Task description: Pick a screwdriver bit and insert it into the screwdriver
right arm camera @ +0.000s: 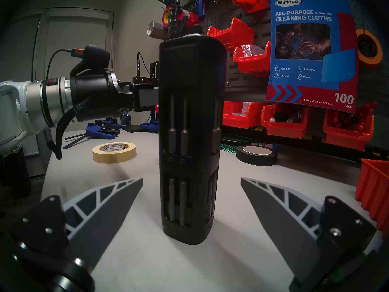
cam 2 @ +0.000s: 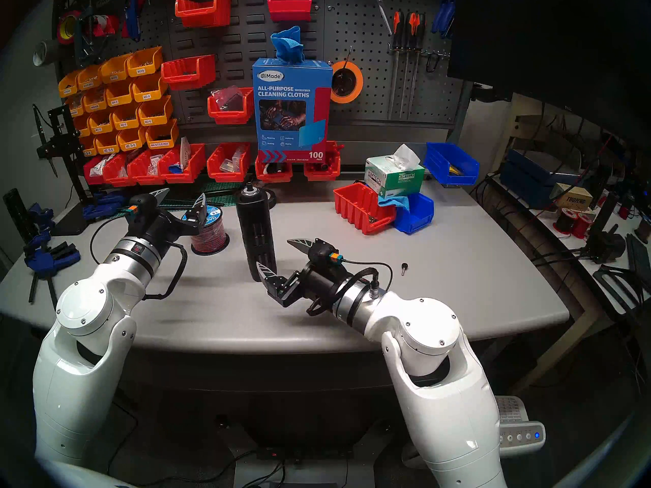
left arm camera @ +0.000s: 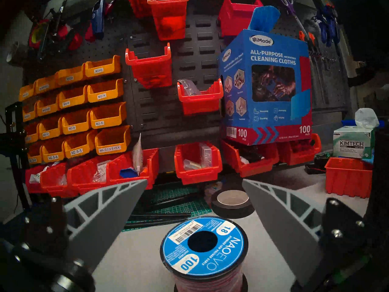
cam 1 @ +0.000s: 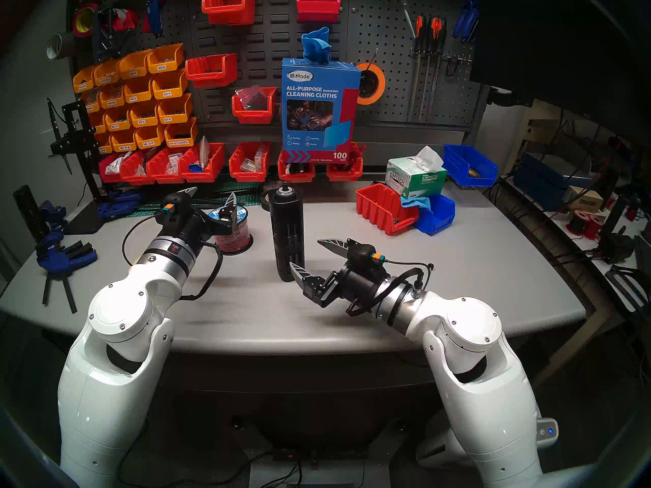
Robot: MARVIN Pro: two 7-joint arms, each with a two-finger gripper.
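The screwdriver [cam 1: 287, 233] is a thick black cylinder standing upright mid-table, with a silver-ringed top; it also shows in the head right view [cam 2: 255, 233]. In the right wrist view the screwdriver [right arm camera: 189, 137] holds several thin metal screwdriver bits [right arm camera: 172, 125] upright in its side slots. My right gripper [cam 1: 306, 255] [right arm camera: 191, 180] is open and empty, low over the table, its fingers on either side of the cylinder's base without touching. My left gripper [cam 1: 214, 191] [left arm camera: 194, 180] is open and empty, above a wire spool [left arm camera: 205, 249], left of the screwdriver.
A red bin [cam 1: 384, 209], a blue bin [cam 1: 436, 214] and a tissue box [cam 1: 414, 175] stand at the back right. A black tape roll [right arm camera: 256, 155] lies behind the screwdriver, and a masking tape roll [right arm camera: 114, 151] to its left. A small dark knob-headed pin [cam 2: 404, 268] lies by my right wrist. Clamps [cam 1: 65, 258] lie at the far left.
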